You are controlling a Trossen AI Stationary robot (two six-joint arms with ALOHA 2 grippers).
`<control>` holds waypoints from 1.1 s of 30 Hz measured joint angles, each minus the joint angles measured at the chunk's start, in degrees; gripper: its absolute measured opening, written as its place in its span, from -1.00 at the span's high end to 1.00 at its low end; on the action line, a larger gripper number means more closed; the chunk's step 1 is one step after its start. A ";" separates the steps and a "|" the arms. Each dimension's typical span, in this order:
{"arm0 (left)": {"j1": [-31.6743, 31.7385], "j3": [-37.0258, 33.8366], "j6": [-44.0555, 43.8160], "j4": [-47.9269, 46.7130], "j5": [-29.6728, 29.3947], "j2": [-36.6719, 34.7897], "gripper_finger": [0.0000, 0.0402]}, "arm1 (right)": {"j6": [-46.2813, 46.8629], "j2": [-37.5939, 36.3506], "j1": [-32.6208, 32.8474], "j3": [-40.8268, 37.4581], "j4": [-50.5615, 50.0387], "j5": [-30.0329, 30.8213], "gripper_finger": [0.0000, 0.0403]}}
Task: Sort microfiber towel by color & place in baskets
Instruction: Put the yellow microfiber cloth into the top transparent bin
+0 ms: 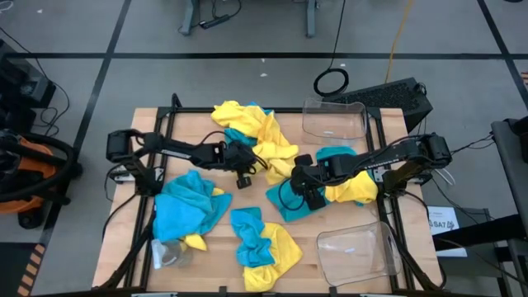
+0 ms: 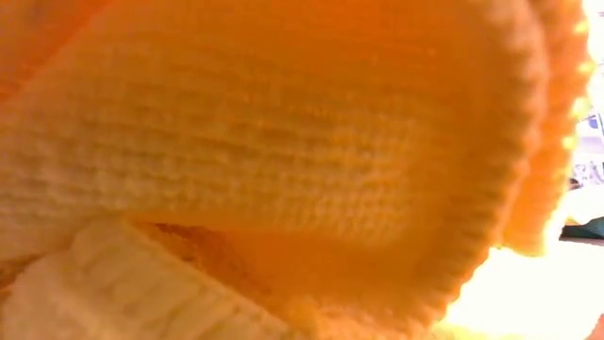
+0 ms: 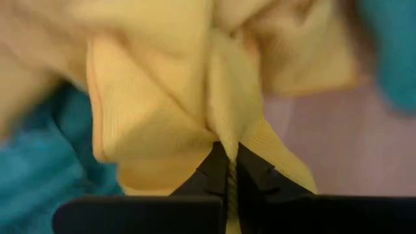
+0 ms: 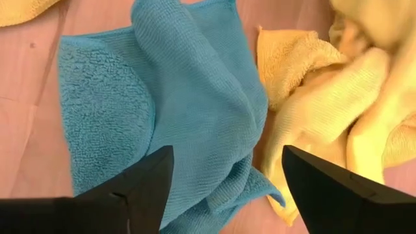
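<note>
The table [image 1: 124, 177] is a pale wooden top strewn with yellow and turquoise towels in several heaps. The biggest heap, mostly yellow towels [image 1: 256, 132] with some turquoise beneath, lies near the middle of the far edge. A turquoise towel [image 1: 186, 206] with a scrap of yellow at its near side lies spread toward the left edge. A mixed heap of turquoise and yellow [image 1: 262, 243] lies at the middle of the near edge. Toward the right edge lies another group, turquoise towels [image 1: 285, 202] under and beside a yellow one [image 1: 353, 191].

Two clear baskets stand on the right side: one basket [image 1: 334, 120] at the far right corner, the other basket [image 1: 359, 252] at the near right corner. Neither shows a towel inside.

The left gripper [image 1: 244, 161] reaches in from the left edge to the near side of the big yellow heap; its jaws are closed on a fold of yellow towel [image 3: 227, 130], pinched between the tips. The right gripper [image 4: 224, 188] reaches in from the right edge over the right-hand group, jaws spread wide above a rumpled turquoise towel [image 4: 169, 104], with yellow cloth [image 4: 325, 84] just beside it.

A small clear glassy object [image 1: 167, 254] sits near the near left corner. The low view is filled by yellow cloth [image 2: 283, 142] pressed close to the lens.
</note>
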 joint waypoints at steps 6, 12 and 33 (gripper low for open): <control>-2.54 10.12 3.82 -13.09 -1.64 -6.31 0.97 | 0.18 0.00 -0.01 0.00 -0.75 0.02 -0.36; -4.34 22.44 7.41 -26.59 -9.04 -12.36 0.98 | 0.43 -0.02 0.01 0.00 -1.46 0.08 -0.34; -4.63 38.26 31.36 -3.26 -11.43 -17.13 0.99 | 6.63 -2.88 0.03 0.00 -2.67 7.27 -0.34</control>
